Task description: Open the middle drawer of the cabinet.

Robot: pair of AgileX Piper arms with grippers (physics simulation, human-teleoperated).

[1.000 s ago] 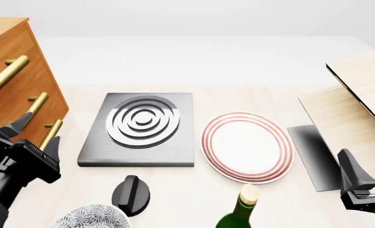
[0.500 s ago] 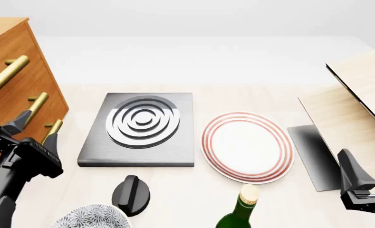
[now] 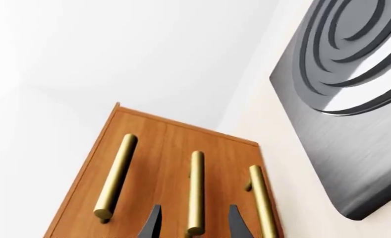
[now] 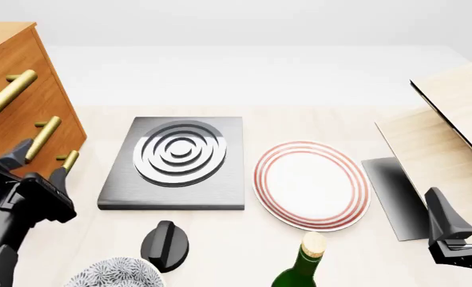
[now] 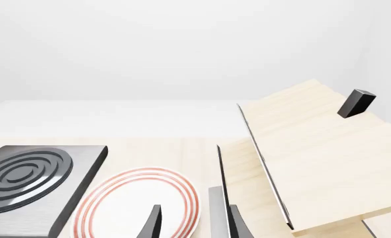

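Note:
The cabinet (image 4: pixel 51 95) stands at the left, orange-brown with three brass bar handles. The middle drawer (image 4: pixel 66 135) is closed, and its handle (image 4: pixel 43 137) runs down the front. My left gripper (image 4: pixel 37 164) is open right at the cabinet front. In the left wrist view the near end of the middle handle (image 3: pixel 195 191) lies between its fingers (image 3: pixel 152 224), with no contact visible. The top handle (image 3: pixel 116 176) and lowest handle (image 3: pixel 260 198) flank it. My right gripper (image 4: pixel 465 214) is open and empty at the right, and it also shows in the right wrist view (image 5: pixel 194 225).
A grey hob plate with rings (image 4: pixel 180 158) lies mid-table, with a red-rimmed plate (image 4: pixel 310 185) beside it. A black knob (image 4: pixel 166 242), a patterned bowl (image 4: pixel 116 272) and a green bottle (image 4: pixel 304 263) sit at the near edge. Pale wood boards (image 4: pixel 451 134) and a grey sheet (image 4: pixel 389 191) are at the right.
My left gripper has moved left, toward the cabinet front, bringing its fingers around the middle handle's near end. The right arm has not moved.

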